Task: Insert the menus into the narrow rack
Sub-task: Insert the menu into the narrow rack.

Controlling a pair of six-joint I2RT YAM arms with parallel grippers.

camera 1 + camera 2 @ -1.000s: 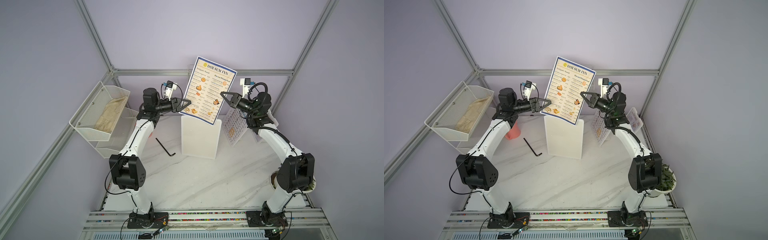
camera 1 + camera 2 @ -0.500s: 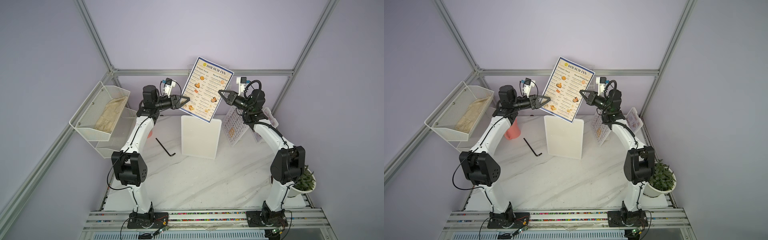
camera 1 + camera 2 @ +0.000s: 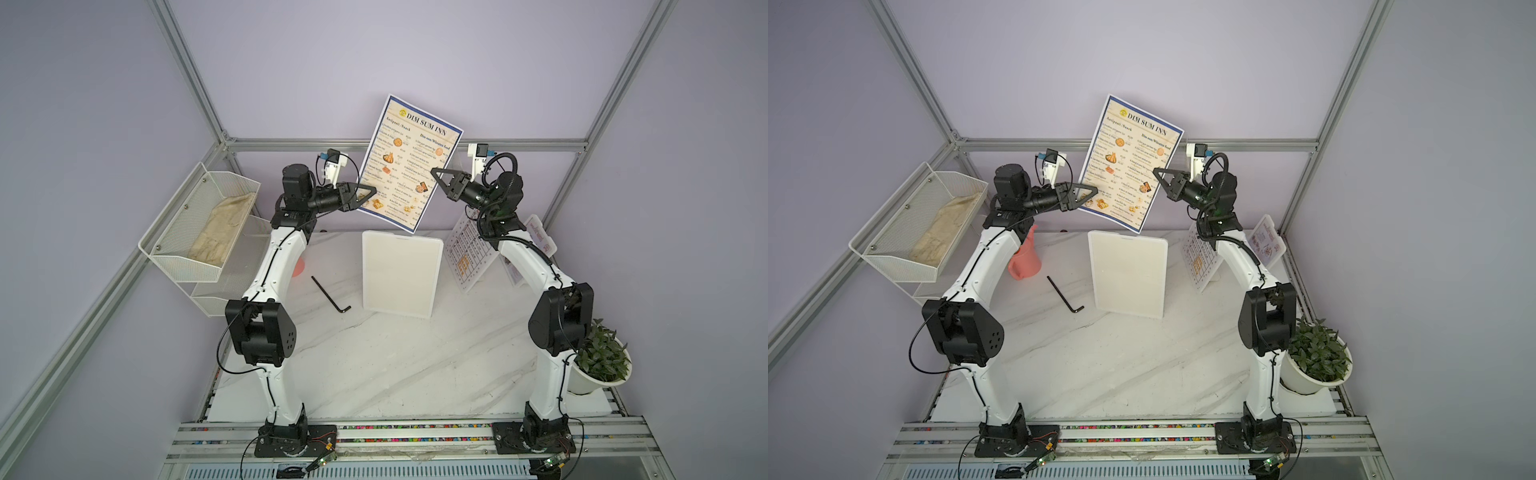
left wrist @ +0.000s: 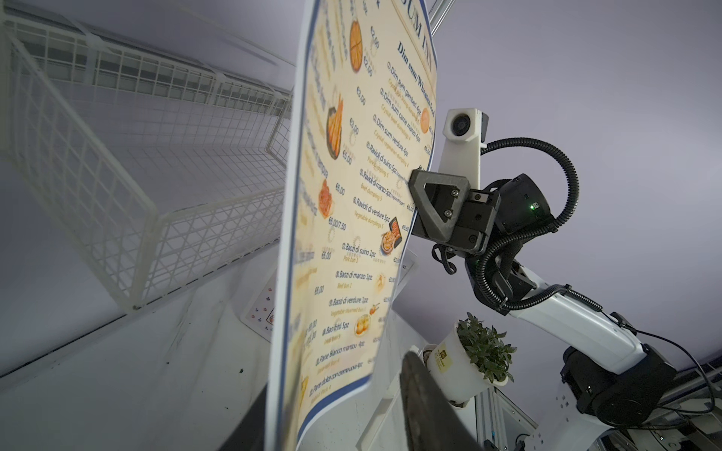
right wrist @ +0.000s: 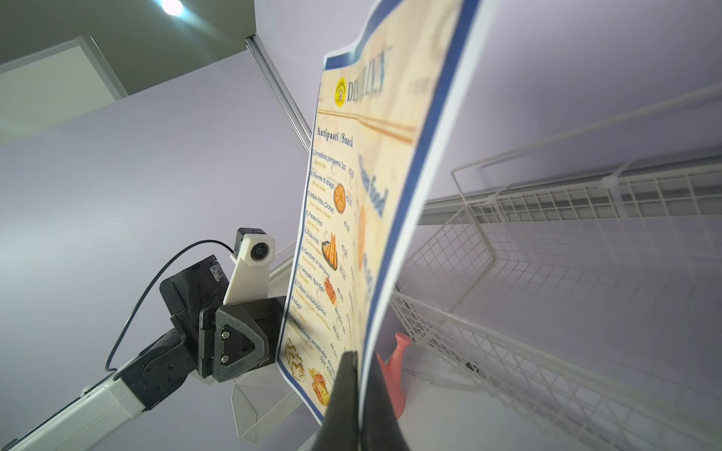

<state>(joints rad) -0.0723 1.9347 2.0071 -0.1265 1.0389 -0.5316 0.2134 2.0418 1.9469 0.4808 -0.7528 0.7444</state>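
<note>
The menu (image 3: 409,166) hung tilted in the air over the bench's (image 3: 374,365) far edge, near the wire rack (image 4: 152,218). The right pincer (image 3: 434,171) was clamped on its right edge. The left pincer (image 3: 372,192) stood part-open astride the lower left edge, one finger (image 4: 426,394) clear of the paper. The dotted sheet (image 3: 467,253) and the card (image 3: 540,239) leaned by the right arm.

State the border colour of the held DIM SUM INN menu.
Dark blue; DIM SUM INN menu, best in a top view.
</note>
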